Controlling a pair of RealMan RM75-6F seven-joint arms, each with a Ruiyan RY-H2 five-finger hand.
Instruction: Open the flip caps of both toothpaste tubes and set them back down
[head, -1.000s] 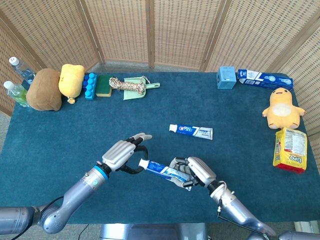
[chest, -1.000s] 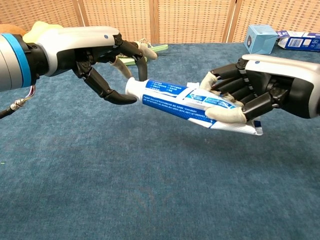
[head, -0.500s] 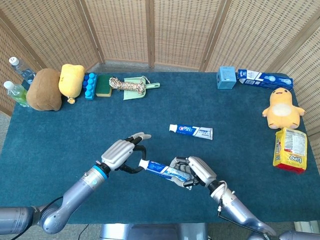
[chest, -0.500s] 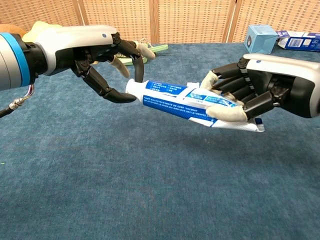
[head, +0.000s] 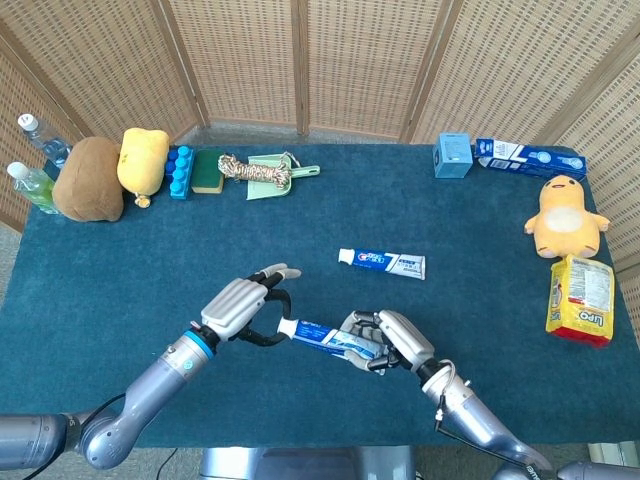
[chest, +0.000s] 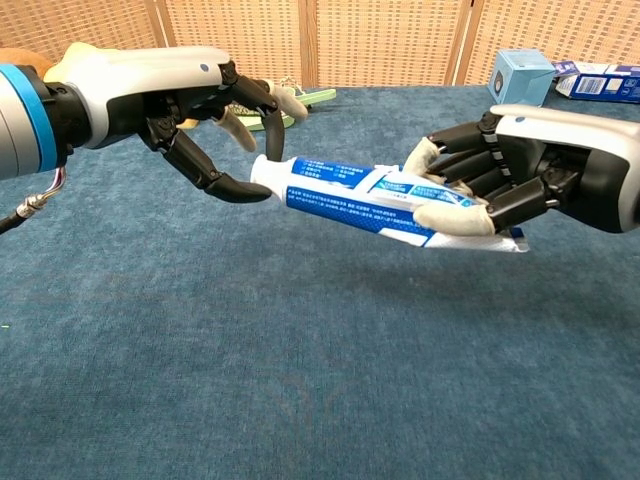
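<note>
My right hand (head: 397, 341) (chest: 520, 175) grips a blue-and-white toothpaste tube (head: 326, 339) (chest: 350, 196) by its rear half and holds it roughly level above the blue cloth. The white cap (head: 287, 327) (chest: 266, 175) points toward my left hand (head: 238, 306) (chest: 165, 90). That hand pinches the cap, thumb against its underside and a finger curled down on top. Whether the lid is lifted I cannot tell. A second toothpaste tube (head: 382, 262) lies flat on the cloth behind, cap to the left, untouched.
Along the back edge are a blue box (head: 452, 155), a toothpaste carton (head: 530, 157), a dustpan with rope (head: 265, 172), a sponge (head: 208, 170), two plush toys (head: 110, 172) and bottles (head: 32, 185). At the right sit a yellow plush (head: 565, 216) and a snack bag (head: 580, 298).
The held tube has tipped closer to level, its tail end a little higher. My left hand's fingers have shifted slightly on the cap. The second tube has not moved.
</note>
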